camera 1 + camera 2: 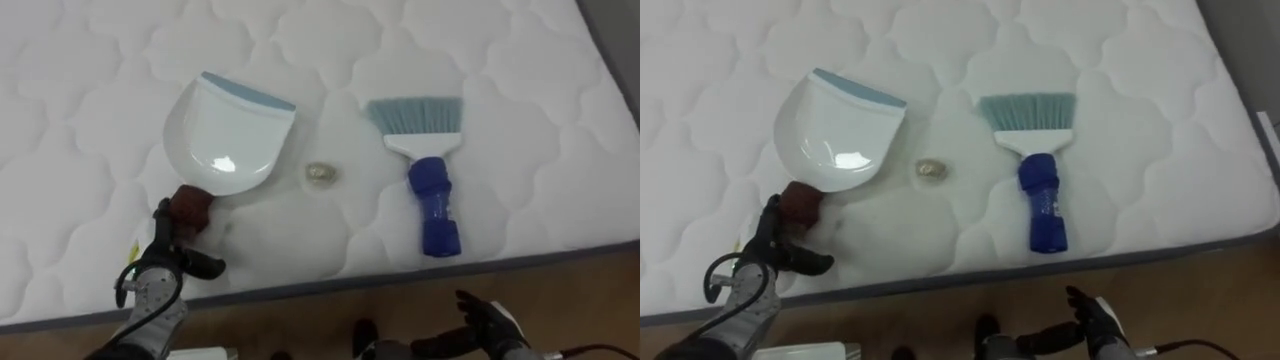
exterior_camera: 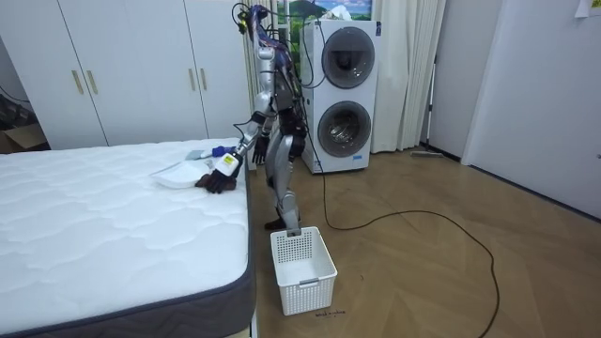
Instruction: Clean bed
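1. Mattress (image 1: 90, 90): white and quilted. Its grey near edge passes just below the dustpan's handle, with wood floor beyond. Open quilt lies left of and beyond the dustpan.
2. Basket (image 2: 305, 277): white, on the floor by the robot's feet, well apart from the dustpan.
3. Dustpan (image 1: 225, 135): blue lip points away from the robot, brown handle toward the near edge.
4. Brush (image 1: 425, 170): right of the dustpan and apart from it. Bristles point away and the blue handle nearward, its long axis at a clear angle to the dustpan's.
5. Left hand (image 1: 160, 285): at the dustpan's handle; open, not gripping.
6. Right hand (image 1: 490, 322): lower right of the dustpan, off the mattress, loosely spread and empty.
7. Scrap (image 1: 320, 174): small and crumpled, just right of the dustpan.
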{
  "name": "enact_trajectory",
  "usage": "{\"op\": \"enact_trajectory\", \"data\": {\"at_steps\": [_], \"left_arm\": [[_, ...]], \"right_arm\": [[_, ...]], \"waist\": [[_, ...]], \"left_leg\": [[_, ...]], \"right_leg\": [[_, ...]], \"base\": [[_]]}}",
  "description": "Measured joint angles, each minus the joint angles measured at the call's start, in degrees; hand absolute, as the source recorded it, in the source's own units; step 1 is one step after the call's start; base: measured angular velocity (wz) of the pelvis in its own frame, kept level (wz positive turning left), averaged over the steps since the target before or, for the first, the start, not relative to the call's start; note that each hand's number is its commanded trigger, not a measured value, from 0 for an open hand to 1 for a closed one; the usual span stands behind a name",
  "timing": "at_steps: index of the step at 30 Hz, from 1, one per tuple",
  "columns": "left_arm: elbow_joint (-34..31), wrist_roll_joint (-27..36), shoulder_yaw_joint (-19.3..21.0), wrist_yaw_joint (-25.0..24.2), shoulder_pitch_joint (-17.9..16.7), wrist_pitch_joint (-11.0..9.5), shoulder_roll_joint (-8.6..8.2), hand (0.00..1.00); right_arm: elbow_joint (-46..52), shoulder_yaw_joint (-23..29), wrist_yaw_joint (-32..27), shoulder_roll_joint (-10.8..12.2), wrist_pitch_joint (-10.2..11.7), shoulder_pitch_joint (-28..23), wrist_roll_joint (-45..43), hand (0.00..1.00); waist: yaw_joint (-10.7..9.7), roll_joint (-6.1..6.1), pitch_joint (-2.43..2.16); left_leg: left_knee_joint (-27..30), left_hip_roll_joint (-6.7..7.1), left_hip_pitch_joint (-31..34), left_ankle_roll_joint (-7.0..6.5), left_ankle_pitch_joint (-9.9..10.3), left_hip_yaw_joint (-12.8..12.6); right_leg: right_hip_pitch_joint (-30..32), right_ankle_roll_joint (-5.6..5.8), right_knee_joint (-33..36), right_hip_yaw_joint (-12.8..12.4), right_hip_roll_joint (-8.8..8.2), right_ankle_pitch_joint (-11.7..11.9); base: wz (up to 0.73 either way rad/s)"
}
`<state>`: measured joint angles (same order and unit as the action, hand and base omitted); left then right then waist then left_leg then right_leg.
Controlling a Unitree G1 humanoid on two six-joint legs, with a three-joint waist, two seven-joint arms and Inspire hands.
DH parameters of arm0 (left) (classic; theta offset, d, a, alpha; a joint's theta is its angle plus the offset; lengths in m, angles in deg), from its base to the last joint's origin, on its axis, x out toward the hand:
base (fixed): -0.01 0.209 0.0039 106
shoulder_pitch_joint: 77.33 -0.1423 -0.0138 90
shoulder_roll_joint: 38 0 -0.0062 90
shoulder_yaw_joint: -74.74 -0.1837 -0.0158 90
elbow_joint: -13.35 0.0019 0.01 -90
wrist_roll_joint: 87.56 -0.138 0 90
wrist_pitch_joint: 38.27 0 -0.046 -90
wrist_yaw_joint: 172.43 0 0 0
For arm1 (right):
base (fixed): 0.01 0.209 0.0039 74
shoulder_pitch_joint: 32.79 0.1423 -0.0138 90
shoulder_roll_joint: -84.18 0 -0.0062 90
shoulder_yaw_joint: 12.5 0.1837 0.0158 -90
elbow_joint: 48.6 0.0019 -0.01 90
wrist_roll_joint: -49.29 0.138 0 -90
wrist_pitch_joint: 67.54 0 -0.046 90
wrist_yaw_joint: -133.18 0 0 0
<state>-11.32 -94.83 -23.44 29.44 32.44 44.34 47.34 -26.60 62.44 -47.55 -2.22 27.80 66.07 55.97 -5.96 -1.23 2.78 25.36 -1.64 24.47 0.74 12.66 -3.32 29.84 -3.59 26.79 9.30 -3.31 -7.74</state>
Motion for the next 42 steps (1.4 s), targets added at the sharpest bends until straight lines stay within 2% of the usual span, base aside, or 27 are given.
{"op": "enact_trajectory", "data": {"at_steps": [10, 16, 24, 25, 27, 32, 34, 36, 40, 42], "left_arm": [[-0.11, 0.35, 0.1, 0.01, 0.29, 0.45, 0.16, 0.0], [-0.1, 0.33, 0.21, 0.12, 1.15, 0.45, 0.16, 0.0], [-0.09, 0.95, 0.14, 1.68, 3.78, 0.43, 0.37, 0.0], [-0.08, 0.95, 0.09, 1.69, 3.79, 0.43, 0.42, 0.62], [-0.07, 0.88, 0.04, 1.66, 3.86, 0.44, 0.41, 1.0], [0.52, 0.91, 0.03, 1.6, 4.32, 0.85, 0.87, 1.0], [1.39, 0.91, 0.15, 1.76, 4.83, 0.87, 1.86, 1.0], [1.8, 0.96, 0.11, 1.23, 5.43, 1.07, 3.66, 1.0], [3.89, 1.97, -0.28, 1.14, 6.33, 1.77, 3.91, 1.0], [5.67, 2.11, -1.26, 0.99, 7.41, 2.97, 4.18, 1.0]], "right_arm": [[0.44, -0.05, 0.01, 0.02, 0.02, -0.17, 0.05, 0.0], [0.45, -0.18, 0.0, 0.08, 0.2, -0.25, 0.03, 0.0], [0.96, -1.74, -1.24, 0.04, 0.92, -0.91, 2.03, 0.0], [1.29, -1.78, -1.38, 0.04, 0.92, -0.93, 2.08, 0.0], [1.48, -2.16, -1.9, 0.14, 0.96, -0.98, 2.57, 0.0], [2.02, -2.12, -2.78, 0.0, 0.96, -0.95, 2.4, 0.0], [2.56, -2.08, -2.79, -0.02, 0.87, -1.12, 2.27, 0.0], [3.02, -2.12, -2.79, -0.16, 0.73, -1.24, 2.23, 0.0], [3.81, -2.27, -2.84, -0.16, 0.27, -1.57, 2.74, 0.0], [4.99, -2.64, -3.03, -0.16, -0.46, -1.9, 3.6, 0.0]], "waist": [[-0.02, 0.04, -0.01], [-0.21, 0.29, 0.14], [-1.13, 0.28, 0.26], [-1.54, 0.16, 0.33], [-1.76, 0.08, 0.38], [-1.83, 0.07, 0.4], [-1.86, 0.07, 0.4], [-1.94, 0.09, 0.41], [-2.57, 0.18, 0.44], [-3.08, 0.28, 0.52]], "left_leg": [[0.35, 0.06, 0.61, -0.03, 0.0, 0.02], [1.02, 0.06, 1.02, -0.06, 0.01, 0.08], [1.55, -0.02, 1.91, -0.25, 0.14, 0.2], [1.57, -0.02, 1.91, -0.33, 0.2, 0.18], [1.44, -0.02, 1.97, -0.37, 0.24, 0.07], [1.23, 0.17, 2.45, -0.37, 0.24, -0.1], [1.12, 0.22, 2.44, -0.37, 0.23, -0.15], [0.97, 0.32, 2.28, -0.39, 0.22, -0.35], [1.07, 0.5, 2.19, -0.4, 0.22, -0.67], [1.07, 0.54, 2.14, -0.42, 0.22, -1.36]], "right_leg": [[0.17, 0.28, -0.06, 0.27, -0.12, -0.23], [0.18, 0.38, -0.14, 0.49, -0.48, -0.46], [0.46, 0.39, -0.07, 1.14, -0.57, -0.54], [0.46, 0.4, 0.04, 1.19, -0.61, -0.53], [0.62, 0.41, 0.18, 1.04, -0.57, -0.53], [1.55, 0.43, 0.97, 0.91, -0.8, -0.87], [1.67, 0.44, 0.99, 0.81, -0.82, -0.91], [1.69, 0.54, 0.98, 0.61, -0.97, -0.99], [1.54, 0.8, 1.19, 0.56, -1.35, -1.14], [1.55, 1.02, 1.32, 0.25, -1.56, -1.27]], "base": [[0.0], [0.05], [0.03], [0.0], [0.0], [0.0], [0.0], [0.0], [0.0], [0.0]]}}
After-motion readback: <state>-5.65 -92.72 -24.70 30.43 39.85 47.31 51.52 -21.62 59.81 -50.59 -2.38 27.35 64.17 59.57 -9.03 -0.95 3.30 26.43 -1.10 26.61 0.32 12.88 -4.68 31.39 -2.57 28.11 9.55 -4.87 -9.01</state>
